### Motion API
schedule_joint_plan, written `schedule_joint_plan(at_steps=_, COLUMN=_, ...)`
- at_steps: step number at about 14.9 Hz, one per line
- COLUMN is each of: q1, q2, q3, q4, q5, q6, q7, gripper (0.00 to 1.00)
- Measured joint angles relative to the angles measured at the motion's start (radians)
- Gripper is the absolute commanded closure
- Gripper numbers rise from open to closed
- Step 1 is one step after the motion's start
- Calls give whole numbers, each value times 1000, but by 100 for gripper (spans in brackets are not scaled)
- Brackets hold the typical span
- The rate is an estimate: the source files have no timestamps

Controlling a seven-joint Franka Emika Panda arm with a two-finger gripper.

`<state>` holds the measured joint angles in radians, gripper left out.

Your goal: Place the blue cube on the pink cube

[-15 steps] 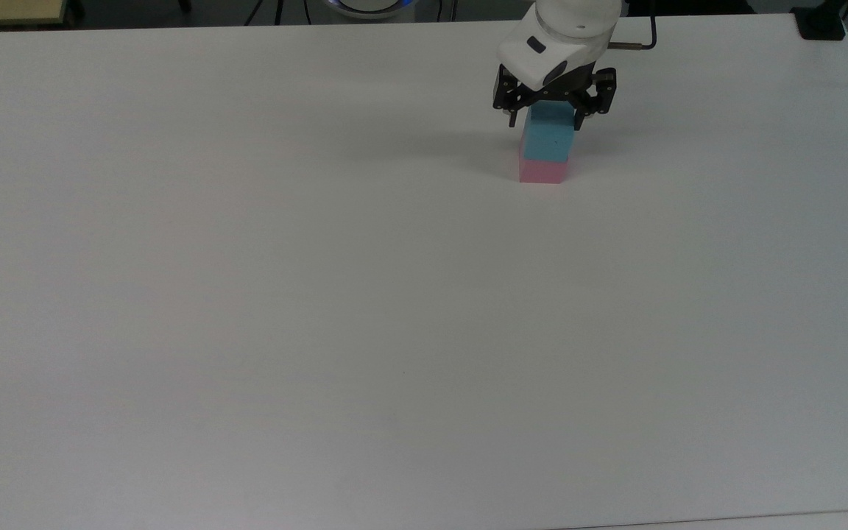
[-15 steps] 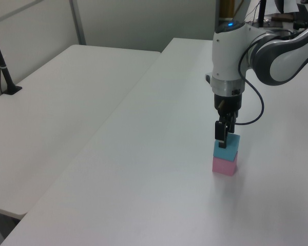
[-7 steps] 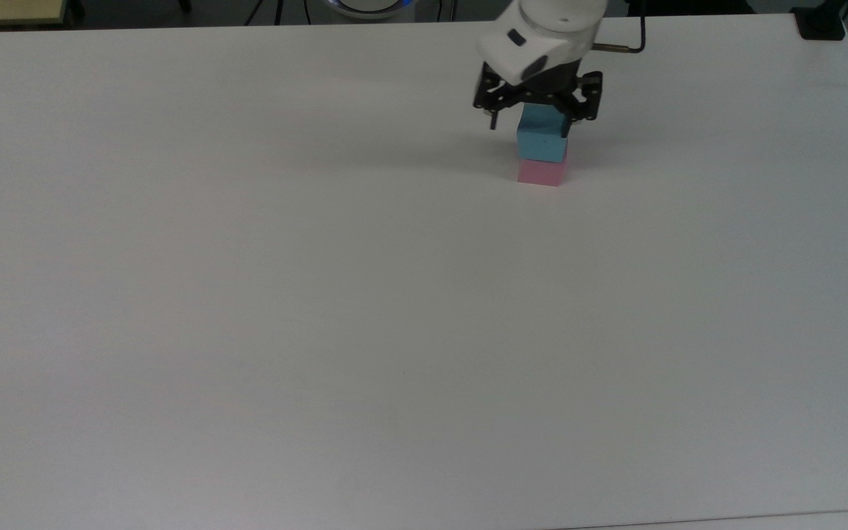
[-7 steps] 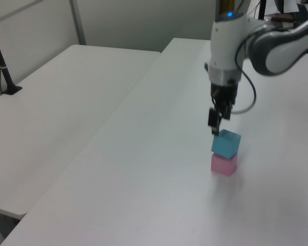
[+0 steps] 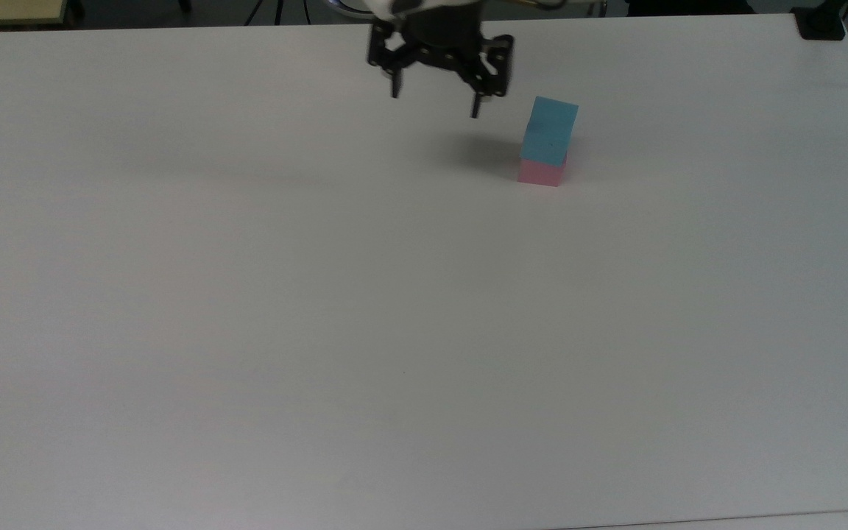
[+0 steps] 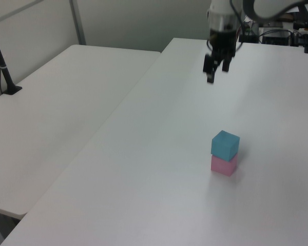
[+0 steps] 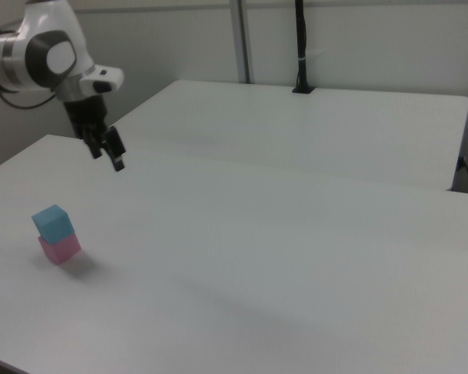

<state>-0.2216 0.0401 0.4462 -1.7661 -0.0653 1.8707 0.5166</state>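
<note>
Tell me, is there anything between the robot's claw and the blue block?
No, nothing. In the top view, bare white table lies between the open gripper and the blue cube, which sits on the pink cube.

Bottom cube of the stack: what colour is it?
Pastel pink; the pink cube shows best in the left view.

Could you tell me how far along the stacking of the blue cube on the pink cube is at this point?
Done: the blue cube sits on the pink cube, turned slightly askew on it, with nothing else touching it. In hand: nothing; the claw is open and empty, up above the table and off to the top view's left of the stack. Left: apparently nothing for the stack itself, which looks to be standing by itself.
</note>
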Motion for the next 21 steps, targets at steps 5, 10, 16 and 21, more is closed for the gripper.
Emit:
schedule_joint_plan(at_steps=5, q1=-18, q2=-24, q3=-112, q4=38, q5=3, q6=-6, q7=-66, gripper=0)
schedule_joint_plan(at_steps=10, q1=76, q2=-97, q3=-379, q4=63, q5=28, q6=-65, q7=-402, gripper=0)
schedule_joint_plan(at_steps=16, q1=200, q2=-108, q3=-597, q4=116, q5=31, q6=-113, q7=-715, gripper=0)
schedule_joint_plan(at_steps=21, q1=206, q2=-108, q3=-613, q4=175, q5=42, q6=-228, q7=-697, gripper=0)
